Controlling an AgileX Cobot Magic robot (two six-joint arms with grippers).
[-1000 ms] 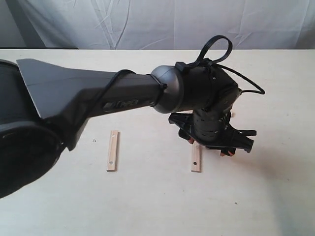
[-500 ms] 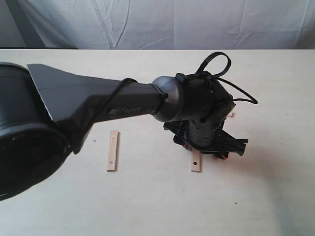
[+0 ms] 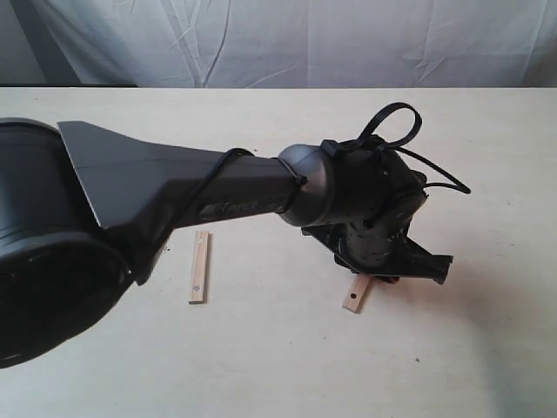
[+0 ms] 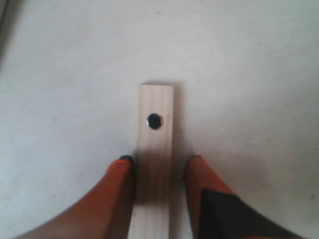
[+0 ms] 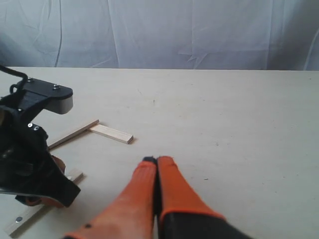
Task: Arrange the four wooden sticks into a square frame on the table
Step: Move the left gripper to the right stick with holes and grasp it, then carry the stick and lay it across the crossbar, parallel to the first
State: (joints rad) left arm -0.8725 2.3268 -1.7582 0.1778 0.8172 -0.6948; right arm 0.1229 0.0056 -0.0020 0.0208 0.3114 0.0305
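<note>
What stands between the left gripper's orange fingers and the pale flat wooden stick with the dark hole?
Nothing visible. The left gripper straddles the pale wooden stick, one orange finger at each side, on the cream table.

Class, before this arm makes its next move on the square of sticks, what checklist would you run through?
1. The tilted stick sits between the fingers of the left hand: ok.
2. The tilted stick is lifted off the table: not ok.
3. The right hand is shut and clear of the sticks: ok.
4. The far stick meets the neighbouring stick at a corner: ok.
5. The lone stick has joined the others: not ok.
</note>
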